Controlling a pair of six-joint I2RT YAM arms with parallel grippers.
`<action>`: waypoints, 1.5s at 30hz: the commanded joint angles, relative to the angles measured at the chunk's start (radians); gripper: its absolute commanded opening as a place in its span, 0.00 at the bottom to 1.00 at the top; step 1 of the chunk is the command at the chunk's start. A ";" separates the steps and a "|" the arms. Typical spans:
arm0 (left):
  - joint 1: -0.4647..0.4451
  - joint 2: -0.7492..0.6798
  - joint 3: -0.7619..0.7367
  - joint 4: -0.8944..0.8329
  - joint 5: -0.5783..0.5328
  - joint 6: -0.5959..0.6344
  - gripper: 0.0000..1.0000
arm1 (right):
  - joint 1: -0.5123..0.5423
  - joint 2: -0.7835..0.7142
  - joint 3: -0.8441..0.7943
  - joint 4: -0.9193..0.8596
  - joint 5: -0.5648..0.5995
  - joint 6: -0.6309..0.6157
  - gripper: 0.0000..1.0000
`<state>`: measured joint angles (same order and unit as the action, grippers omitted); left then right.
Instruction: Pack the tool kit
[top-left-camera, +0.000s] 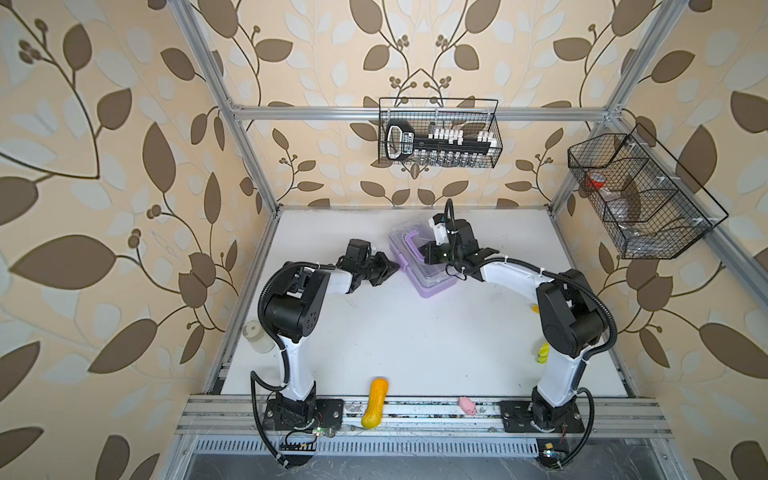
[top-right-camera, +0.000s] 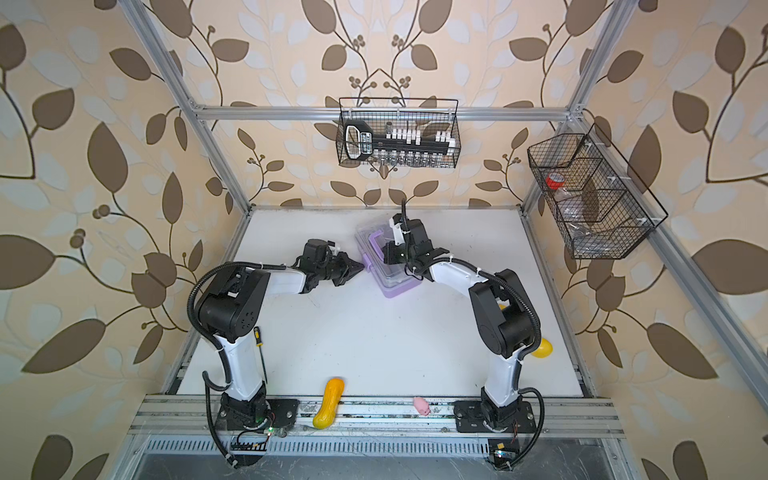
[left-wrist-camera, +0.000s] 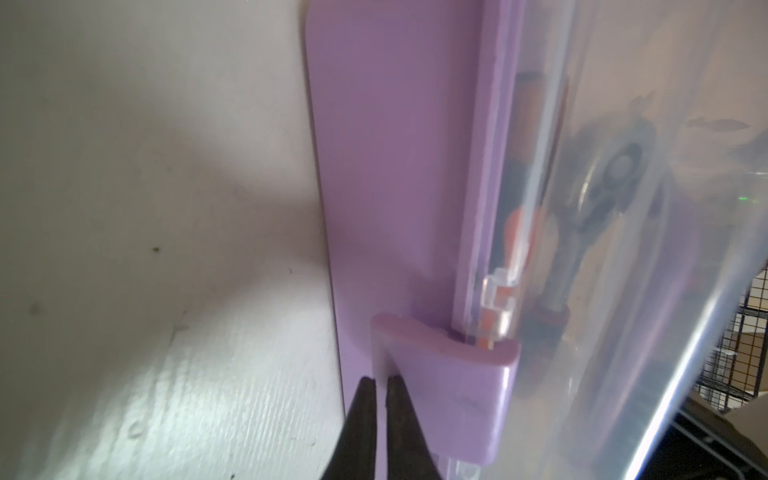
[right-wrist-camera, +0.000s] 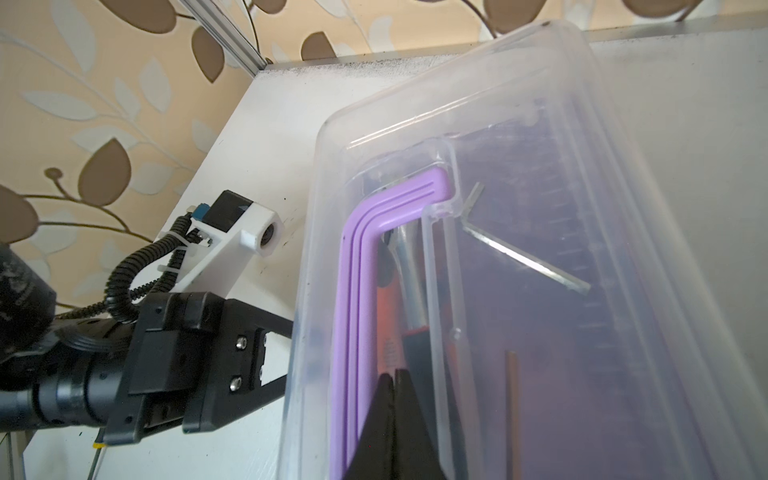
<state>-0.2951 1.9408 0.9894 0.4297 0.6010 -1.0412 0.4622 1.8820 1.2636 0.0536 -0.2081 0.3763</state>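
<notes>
The tool kit (top-left-camera: 432, 282) (top-right-camera: 395, 286) is a lilac box with a clear lid lying at the back middle of the white table. My left gripper (top-left-camera: 395, 269) (left-wrist-camera: 380, 380) is shut, its tips against the edge of the lilac latch (left-wrist-camera: 453, 374) on the box's left side; whether it pinches that edge I cannot tell. My right gripper (top-left-camera: 423, 254) (right-wrist-camera: 392, 376) is shut, with its tips on the lid (right-wrist-camera: 540, 166) beside the purple handle (right-wrist-camera: 357, 291). Through the lid I see an orange-handled tool (right-wrist-camera: 388, 316), a ratchet (left-wrist-camera: 615, 174) and a hex key (right-wrist-camera: 528, 257).
A black wire basket with a socket set (top-left-camera: 440, 133) hangs on the back wall, and another wire basket (top-left-camera: 640, 195) on the right frame. A yellow toy (top-left-camera: 374, 401) and a pink one (top-left-camera: 467, 405) lie at the front rail. A screwdriver (top-right-camera: 259, 345) lies beside the left arm.
</notes>
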 joint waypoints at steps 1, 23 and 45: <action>-0.015 0.009 0.060 0.071 0.029 -0.002 0.10 | 0.015 0.103 -0.058 -0.216 -0.017 0.002 0.02; -0.045 0.022 0.122 0.067 0.021 -0.012 0.10 | 0.067 0.170 -0.001 -0.236 -0.025 -0.002 0.00; -0.092 -0.143 0.173 -0.157 -0.041 0.119 0.12 | 0.035 0.002 0.021 -0.282 -0.050 -0.029 0.00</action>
<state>-0.3672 1.9636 1.0798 0.2356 0.5381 -1.0145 0.4812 1.9228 1.3476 0.0059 -0.1589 0.3706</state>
